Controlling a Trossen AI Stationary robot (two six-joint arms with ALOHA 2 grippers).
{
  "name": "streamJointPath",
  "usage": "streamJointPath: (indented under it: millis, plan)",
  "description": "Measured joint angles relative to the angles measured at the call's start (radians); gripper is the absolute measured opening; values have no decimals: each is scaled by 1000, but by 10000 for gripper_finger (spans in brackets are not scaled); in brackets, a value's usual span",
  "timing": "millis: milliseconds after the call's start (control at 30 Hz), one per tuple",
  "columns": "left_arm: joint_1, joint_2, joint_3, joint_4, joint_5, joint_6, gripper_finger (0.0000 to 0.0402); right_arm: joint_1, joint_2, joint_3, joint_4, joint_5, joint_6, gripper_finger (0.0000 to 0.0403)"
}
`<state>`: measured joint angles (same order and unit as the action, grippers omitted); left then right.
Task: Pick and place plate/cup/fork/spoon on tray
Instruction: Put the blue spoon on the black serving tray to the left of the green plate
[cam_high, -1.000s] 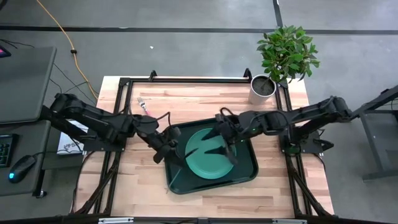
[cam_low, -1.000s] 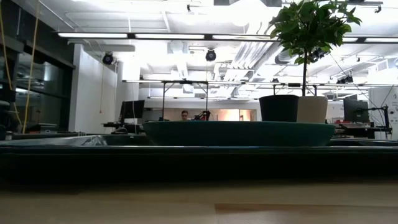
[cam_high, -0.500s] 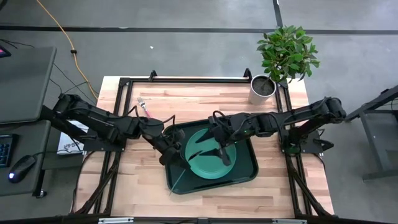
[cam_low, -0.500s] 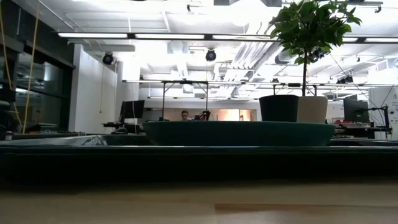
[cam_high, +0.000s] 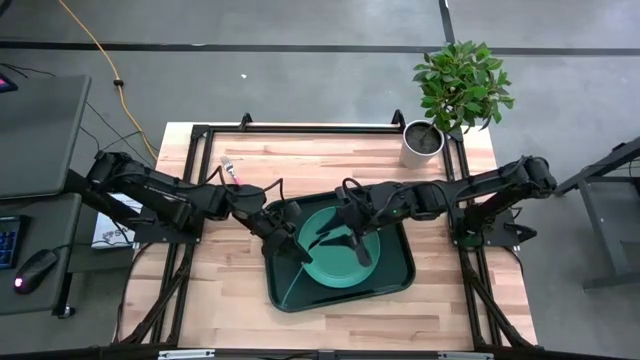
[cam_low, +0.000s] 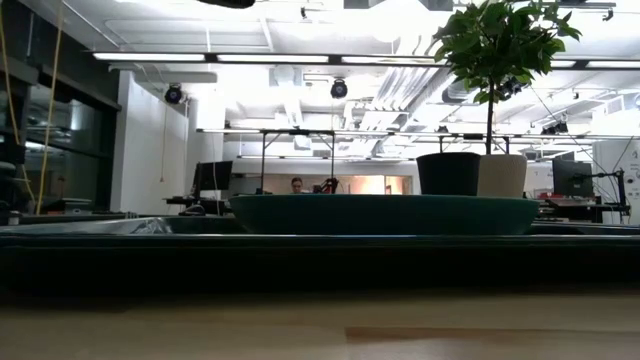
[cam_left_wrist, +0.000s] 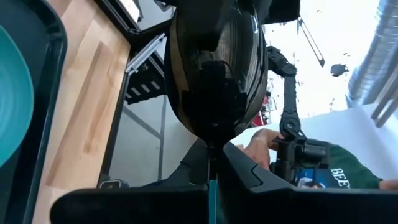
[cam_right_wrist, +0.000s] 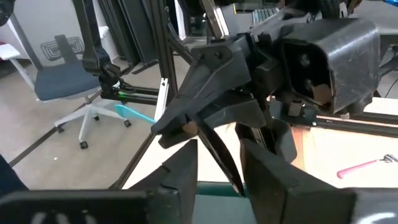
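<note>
Left gripper (cam_high: 298, 247) over the near-left part of the plate (cam_high: 335, 265), closed on the spoon (cam_right_wrist: 134, 112). The wrist views show this:
- Left wrist view: a thin teal strip of handle (cam_left_wrist: 212, 196) pinched between the fingers.
- Right wrist view: the light-blue handle sticks out sideways behind that gripper. The bowl is in view.

Right gripper (cam_high: 347, 244) faces the left one across the plate, tips close together. Fingers (cam_right_wrist: 268, 168) are parted and the spoon's bowl shows between them.

The plate lies in the tray (cam_high: 405, 277), directly under both grippers. The low view gives only the plate's rim (cam_low: 385, 214) above the tray wall (cam_low: 300, 255), with no arms in it.

The fork (cam_high: 235, 172) is on bare wood, well behind the left gripper and outside the tray. The right wrist view catches its pink handle (cam_right_wrist: 364, 167), tines cut off.

The cup (cam_low: 448, 173) shows in the low view alone, upright, its foot hidden by the plate, just beside the white pot (cam_low: 500, 175). From above I cannot find it, as the arms cover much of the tray. A glossy dark mass fills the middle of the left wrist view: the spoon's bowl.

Writing: white letters "BEE", cut off, on a person's green top (cam_left_wrist: 348, 177) beyond the table.
</note>
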<state>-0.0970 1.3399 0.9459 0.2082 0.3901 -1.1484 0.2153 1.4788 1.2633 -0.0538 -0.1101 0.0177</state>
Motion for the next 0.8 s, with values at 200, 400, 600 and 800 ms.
streamJointPath:
  millis: [200,400,600,800]
  plan:
    - [5,0,0,2,3,3,2,-1,0,0,-2,0,3,18]
    - [9,0,0,-3,-1,44,40,-1,-21,0,-67,-14,30,6]
    - [72,-31,0,-10,73,108,105,-14,-163,0,-347,-4,94,2]
    - [139,-54,113,-154,116,337,148,-39,-262,0,-635,-18,388,1]
